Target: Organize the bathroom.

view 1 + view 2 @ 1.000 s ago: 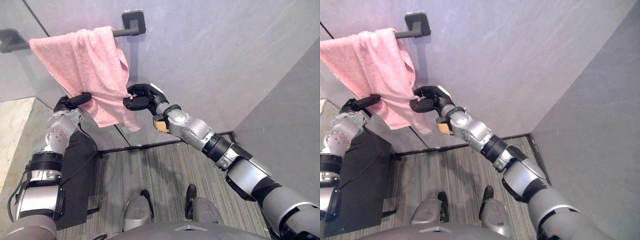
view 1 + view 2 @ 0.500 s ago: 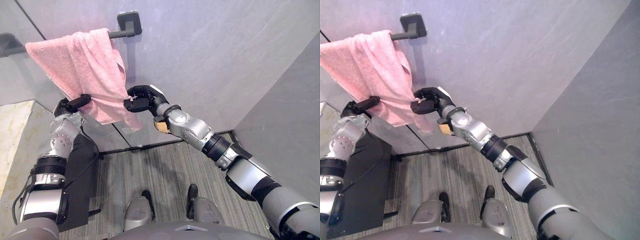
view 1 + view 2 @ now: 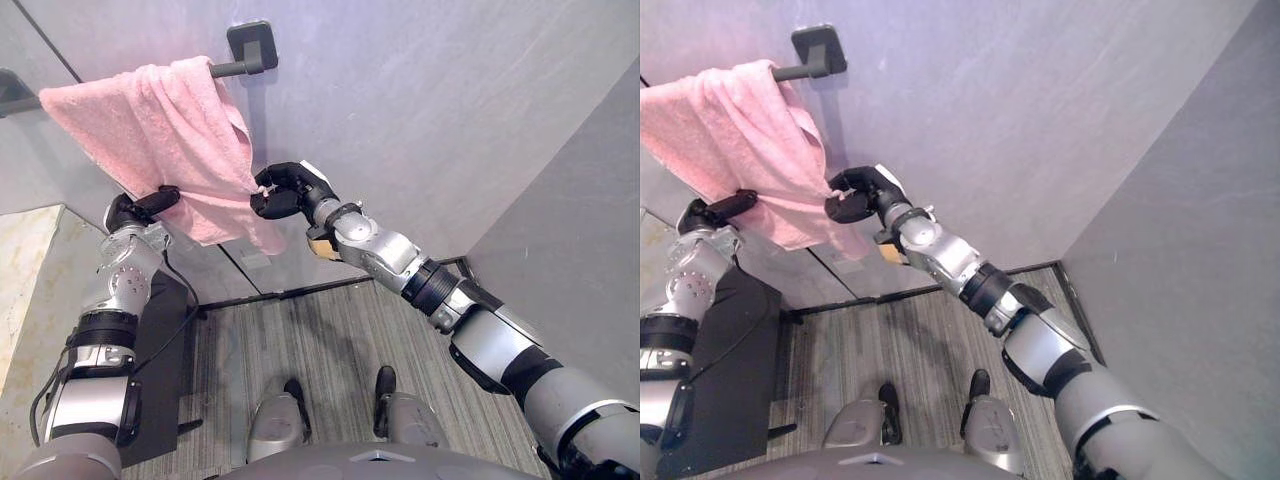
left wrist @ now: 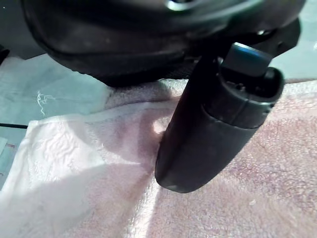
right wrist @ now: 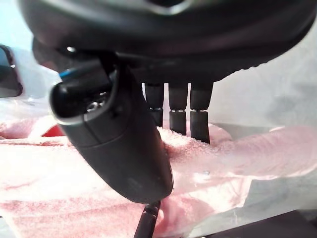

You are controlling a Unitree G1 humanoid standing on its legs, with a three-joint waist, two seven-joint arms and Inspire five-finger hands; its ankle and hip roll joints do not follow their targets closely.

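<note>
A pink towel (image 3: 160,120) hangs over a black towel bar (image 3: 232,69) on the grey wall. My left hand (image 3: 140,207) grips the towel's lower left edge, and the left wrist view shows its thumb (image 4: 213,129) pressed onto the pink cloth (image 4: 257,198). My right hand (image 3: 285,190) is shut on the towel's right edge, just below the bar's right mount (image 3: 252,45). In the right wrist view its thumb (image 5: 114,144) and fingers pinch a fold of the towel (image 5: 213,168). The towel is stretched between the two hands.
A black cabinet (image 3: 165,340) stands below my left arm, with a pale marble counter (image 3: 25,270) to its left. The bar's left mount (image 3: 12,88) is on the wall. A grey side wall (image 3: 590,220) closes the right side above the striped floor (image 3: 330,340).
The camera has shifted a little. My right hand has moved slightly with the towel's right edge. Both hands keep their hold on the cloth.
</note>
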